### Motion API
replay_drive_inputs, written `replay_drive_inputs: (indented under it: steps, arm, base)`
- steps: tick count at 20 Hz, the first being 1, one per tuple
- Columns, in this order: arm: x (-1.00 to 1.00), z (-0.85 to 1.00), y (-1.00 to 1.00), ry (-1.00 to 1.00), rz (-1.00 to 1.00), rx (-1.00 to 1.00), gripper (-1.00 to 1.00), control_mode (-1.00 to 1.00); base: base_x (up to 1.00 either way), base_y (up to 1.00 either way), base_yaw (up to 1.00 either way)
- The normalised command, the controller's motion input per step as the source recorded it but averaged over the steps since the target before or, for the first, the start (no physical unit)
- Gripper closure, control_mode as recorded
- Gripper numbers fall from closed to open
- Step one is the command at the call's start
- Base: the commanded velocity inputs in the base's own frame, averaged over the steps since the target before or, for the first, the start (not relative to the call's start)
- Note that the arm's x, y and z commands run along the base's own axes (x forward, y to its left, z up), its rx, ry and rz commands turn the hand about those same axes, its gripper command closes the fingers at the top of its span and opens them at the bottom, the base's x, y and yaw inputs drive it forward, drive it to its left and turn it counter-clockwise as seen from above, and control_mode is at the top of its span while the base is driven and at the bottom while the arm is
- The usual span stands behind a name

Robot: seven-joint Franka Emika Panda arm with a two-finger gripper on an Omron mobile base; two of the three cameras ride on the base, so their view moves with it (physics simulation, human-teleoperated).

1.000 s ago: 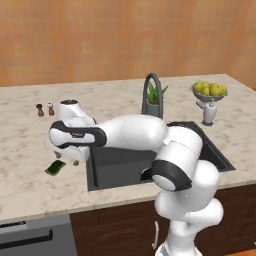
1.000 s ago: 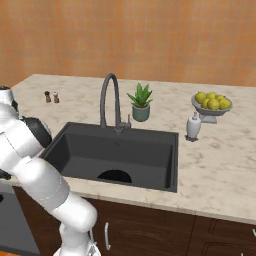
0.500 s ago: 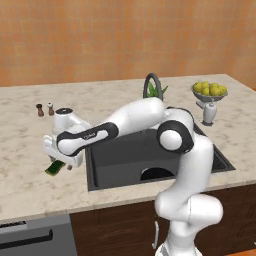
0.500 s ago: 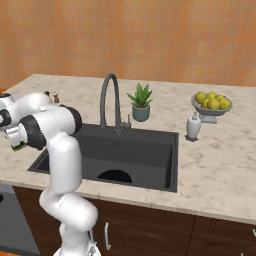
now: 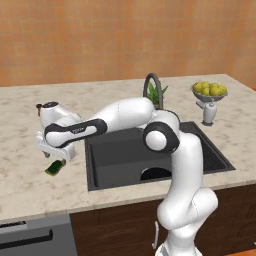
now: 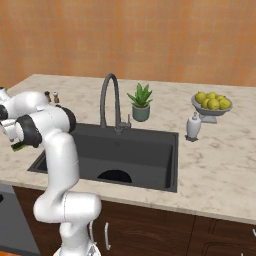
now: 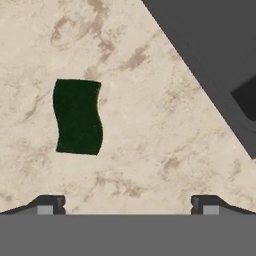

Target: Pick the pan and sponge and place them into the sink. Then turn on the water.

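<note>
In the left base view, the arm reaches left across the bench (image 5: 20, 195), and its hand hangs over the marble just left of the sink (image 5: 115, 170). The sponge (image 5: 55, 168) lies flat on the bench right under the hand, near the sink's left edge. The pan (image 5: 156, 174) sits inside the sink at its front, partly hidden by the arm. The faucet (image 5: 152, 82) arches behind the basin, with a potted plant (image 5: 159, 95), a fruit bowl (image 5: 210, 91) and a soap bottle (image 5: 209, 112) further right.

In the right base view, the sponge (image 6: 18, 146) peeks out beside the arm at the far left. The pan (image 6: 114, 176) shows as a dark curve at the front of the sink (image 6: 140, 150).

In the hand view, the two fingers (image 7: 50, 204) stand wide apart, holding nothing. The sponge (image 7: 78, 116) lies on the bench above and near the left finger, not between the two. The sink's (image 7: 210, 55) dark corner crosses the upper right.
</note>
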Motion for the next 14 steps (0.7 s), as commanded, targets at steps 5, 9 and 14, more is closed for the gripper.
replay_drive_inputs:
  steps: [5,9,14]
  arm:
    - [0.26,-0.28,0.00,0.00,0.00,0.00,-1.00,-1.00]
    - [0.30,-0.39,0.00,0.00,0.00,0.00,-1.00,-1.00]
    - [0.36,-0.28,0.00,0.00,0.00,0.00,-1.00,-1.00]
  base:
    - [0.00,0.00,0.00]
    - [0.00,0.00,0.00]
    - [0.00,0.00,0.00]
